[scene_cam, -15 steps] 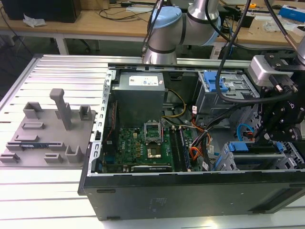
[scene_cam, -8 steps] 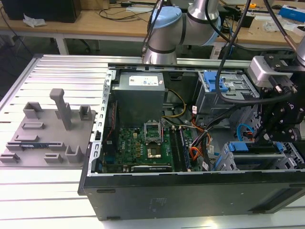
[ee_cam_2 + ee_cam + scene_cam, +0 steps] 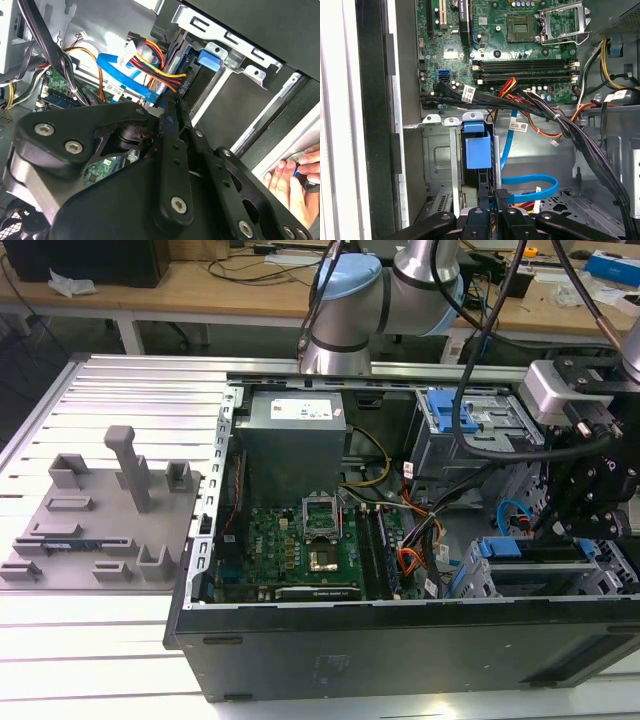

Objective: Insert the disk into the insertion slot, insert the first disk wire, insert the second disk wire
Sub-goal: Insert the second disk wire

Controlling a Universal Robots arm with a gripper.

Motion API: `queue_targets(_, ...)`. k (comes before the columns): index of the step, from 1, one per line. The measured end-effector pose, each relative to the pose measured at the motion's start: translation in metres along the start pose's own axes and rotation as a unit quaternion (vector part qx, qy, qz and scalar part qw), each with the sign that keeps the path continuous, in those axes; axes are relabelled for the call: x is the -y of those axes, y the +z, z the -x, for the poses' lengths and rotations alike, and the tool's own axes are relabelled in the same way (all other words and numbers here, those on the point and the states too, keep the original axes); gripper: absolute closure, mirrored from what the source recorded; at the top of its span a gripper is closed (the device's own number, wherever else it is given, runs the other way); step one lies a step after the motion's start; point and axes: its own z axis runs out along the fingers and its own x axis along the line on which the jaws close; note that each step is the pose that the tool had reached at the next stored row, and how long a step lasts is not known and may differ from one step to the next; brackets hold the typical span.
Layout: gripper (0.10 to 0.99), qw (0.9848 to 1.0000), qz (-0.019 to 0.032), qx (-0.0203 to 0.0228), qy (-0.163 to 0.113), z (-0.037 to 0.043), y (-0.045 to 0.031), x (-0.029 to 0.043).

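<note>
The tool sits low inside the open computer case, its fingers closed together around a small dark plug on the light-blue cable. Just beside it, the disk stands seated in the grey drive cage, blue frame showing. Orange wires run nearby. White labels on the cables carry print too small to read.

A green motherboard lies beside a grey power supply.
</note>
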Motion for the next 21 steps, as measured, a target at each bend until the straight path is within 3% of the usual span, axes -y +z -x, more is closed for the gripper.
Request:
queue_targets(8, 0.914, 1.0, 0.0002, 0.0009, -0.008, -0.0003, 0.0077, -0.0018)
queue_targets(10, 0.792, 1.0, 0.0002, 0.0002, -0.008, -0.0003, 0.0056, -0.0027)
queue_targets(11, 0.725, 1.0, 0.0002, 0.0, -0.008, 0.0, 0.0011, -0.0028)
queue_targets(15, 0.725, 1.0, 0.0001, -0.0024, -0.008, 0.0022, -0.0158, -0.0029)
queue_targets(17, 0.725, 0.9999, -0.0002, -0.0072, -0.008, 0.0032, -0.0254, -0.0029)
queue_targets(19, 0.725, 0.9999, -0.0003, -0.0102, -0.008, 0.0034, -0.0287, -0.0029)
queue_targets(21, 0.725, 0.9999, -0.0003, -0.0103, -0.008, 0.0033, -0.0287, -0.0029)
